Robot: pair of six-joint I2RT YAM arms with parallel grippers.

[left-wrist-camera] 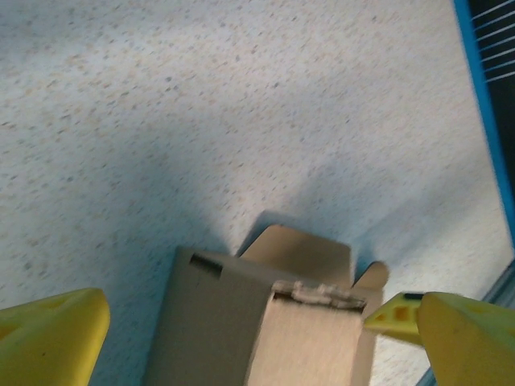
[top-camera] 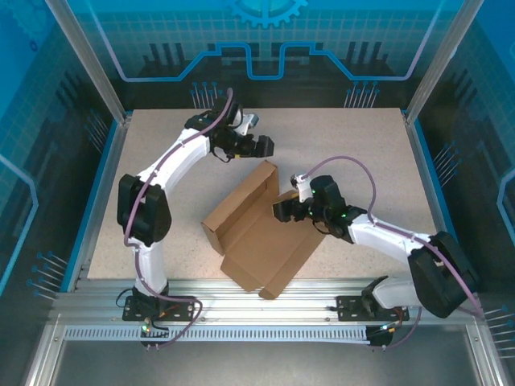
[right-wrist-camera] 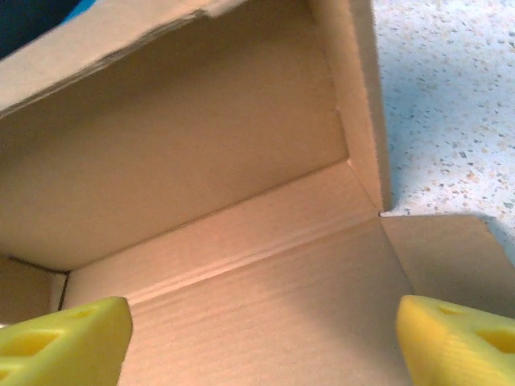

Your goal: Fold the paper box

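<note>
Left pincer (top-camera: 261, 146): mine, spread wide, gripping nothing, hanging over the far end of the box.
Left wrist view: yellow fingers (left-wrist-camera: 56, 334) stand far apart, and the box's upright end (left-wrist-camera: 217, 322) rises between them. One fingertip is just beside a flap edge, but I can't tell if it touches.
Right pincer (top-camera: 282, 211): also spread, pinching nothing, reaching in from the box's right side.
Right wrist view: I'm looking straight into the box (right-wrist-camera: 201, 161), with my pincer (right-wrist-camera: 261, 330) over the flat floor panel, a wall standing behind it and a corner crease at right.
Paper box (top-camera: 257, 233): mid-counter between my two arms, lying diagonally. Its long left wall is raised, a broad panel lies flat, and the near corner reaches the counter's front edge.
Markings: plain brown cardboard, with one small dark slit (left-wrist-camera: 205, 264) cut near the top of the end wall.
Counter (top-camera: 346, 153): pale speckled surface.
Back panel: blue, with a gear emblem (top-camera: 265, 10) at top centre.
</note>
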